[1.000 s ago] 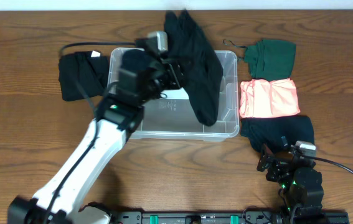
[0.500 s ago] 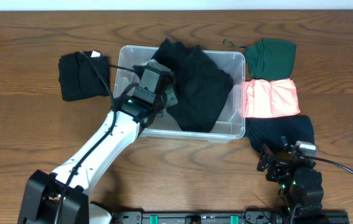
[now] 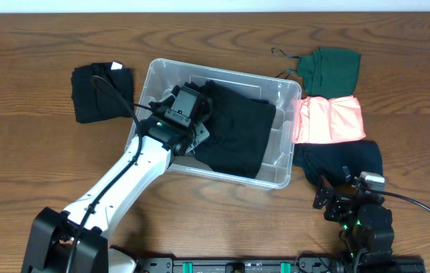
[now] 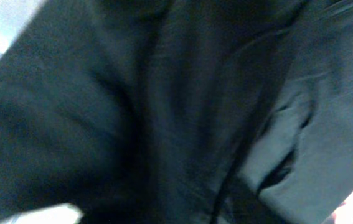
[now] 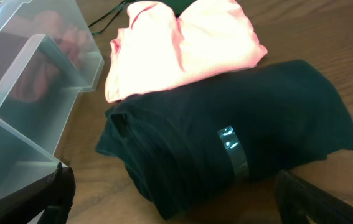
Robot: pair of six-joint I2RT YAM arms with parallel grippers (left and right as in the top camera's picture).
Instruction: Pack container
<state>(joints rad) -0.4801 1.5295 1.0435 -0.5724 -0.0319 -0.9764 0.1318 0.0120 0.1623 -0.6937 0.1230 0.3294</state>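
The clear plastic container (image 3: 165, 76) sits skewed in the middle of the table. A black garment (image 3: 237, 136) lies spread inside it. My left gripper (image 3: 197, 127) is down inside the container on the garment's left part. Its fingers are hidden, and the left wrist view shows only dark fabric (image 4: 132, 112) close up. My right gripper (image 3: 343, 199) is open and empty low at the front right, just in front of a dark folded garment (image 5: 238, 137). The container's corner (image 5: 33, 81) shows at the left of the right wrist view.
A folded black garment (image 3: 101, 91) lies left of the container. To its right lie a green garment (image 3: 334, 70), a pink one (image 3: 328, 120) and the dark folded one (image 3: 340, 159), in a row from back to front. The pink one (image 5: 182, 43) shows in the right wrist view.
My left gripper has brought the black garment from above the container down into it. The garment now lies flatter. The container has twisted, its right end nearer the front. The right arm is still.
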